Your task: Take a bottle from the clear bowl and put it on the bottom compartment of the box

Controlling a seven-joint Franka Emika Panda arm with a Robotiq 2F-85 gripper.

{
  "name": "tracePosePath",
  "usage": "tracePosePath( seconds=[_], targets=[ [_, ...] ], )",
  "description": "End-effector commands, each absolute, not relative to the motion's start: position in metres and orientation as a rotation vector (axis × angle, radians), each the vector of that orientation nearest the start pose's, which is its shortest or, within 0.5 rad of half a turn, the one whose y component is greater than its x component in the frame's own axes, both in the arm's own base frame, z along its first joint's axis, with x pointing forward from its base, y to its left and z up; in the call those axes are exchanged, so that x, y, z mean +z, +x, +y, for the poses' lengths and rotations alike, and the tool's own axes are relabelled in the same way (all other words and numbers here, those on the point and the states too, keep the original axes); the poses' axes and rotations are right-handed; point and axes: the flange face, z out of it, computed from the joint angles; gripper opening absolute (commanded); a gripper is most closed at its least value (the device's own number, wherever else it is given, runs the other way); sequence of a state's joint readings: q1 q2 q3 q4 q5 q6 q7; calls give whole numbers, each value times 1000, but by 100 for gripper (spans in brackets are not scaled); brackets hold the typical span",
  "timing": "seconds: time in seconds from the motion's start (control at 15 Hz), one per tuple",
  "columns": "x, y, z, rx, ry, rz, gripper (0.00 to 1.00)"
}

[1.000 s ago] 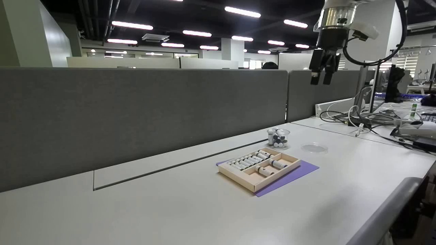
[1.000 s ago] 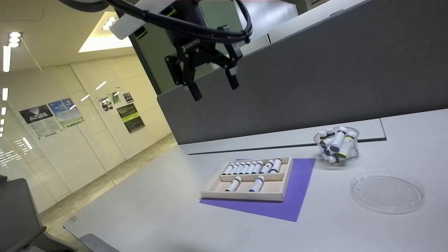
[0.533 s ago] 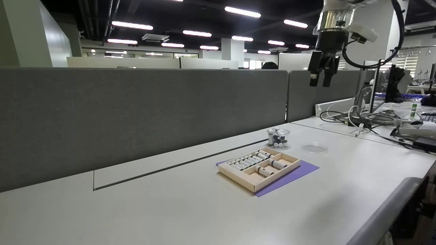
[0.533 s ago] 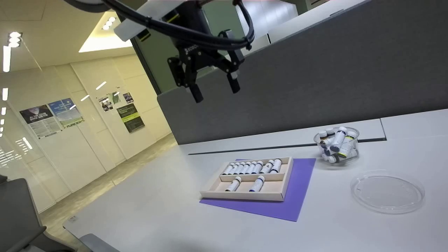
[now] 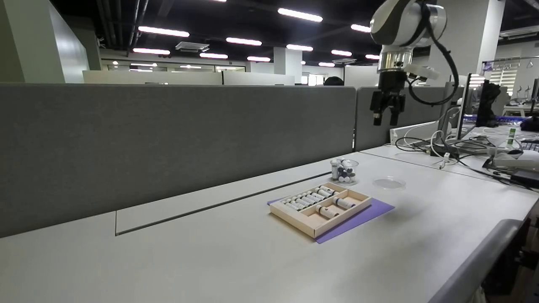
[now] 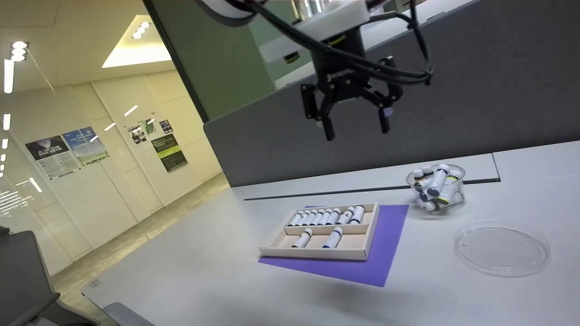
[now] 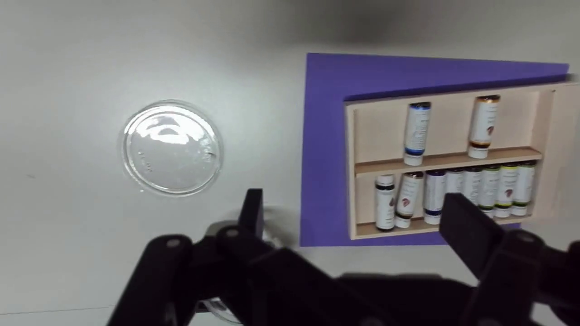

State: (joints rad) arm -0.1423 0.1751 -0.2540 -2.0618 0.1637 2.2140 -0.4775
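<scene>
The jaws of the black gripper stand spread wide in both exterior views, tips downward, high above the worktop; in an exterior view they hang at the upper centre of the frame, and on the housing over them I can read ROBOTIQ in small pale capitals. Below and to the right sits the clear bowl, heaped with white bottles. The topmost bottle leans steeply in it, white cap toward the upper right, dark end toward the lower left; alongside, another runs at nearly the same slant, a yellow band round its low end. At lower centre the shallow wooden box rests on a purple mat. Its lower compartment carries two bottles, set apart, caps to the upper right; in the wrist view one wears a blue band, the other an orange one and a red-brown mark, the label print too small to read. The upper compartment holds a row of eight; by the wrist view the leftmost has its cap up the frame, while the caps I can see on its neighbours point down. At lower right a clear round lid lies flat, its raised characters too faint to make out. Away left, posters hang on a pale wall, their lines equally unreadable from here.
</scene>
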Motion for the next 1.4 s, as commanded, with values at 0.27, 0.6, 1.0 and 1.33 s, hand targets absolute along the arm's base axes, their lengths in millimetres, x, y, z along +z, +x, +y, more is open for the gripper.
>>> tracePosePath(
  seconds=[0.27, 0.6, 1.0, 1.33],
  targets=[
    [332, 600, -273, -97, -3184, 152, 100],
    [323, 606, -274, -87, -3184, 149, 100],
    [324, 621, -286, -22, -3146, 189, 100],
    [326, 652, -315, 73, -3127, 228, 100]
  ],
)
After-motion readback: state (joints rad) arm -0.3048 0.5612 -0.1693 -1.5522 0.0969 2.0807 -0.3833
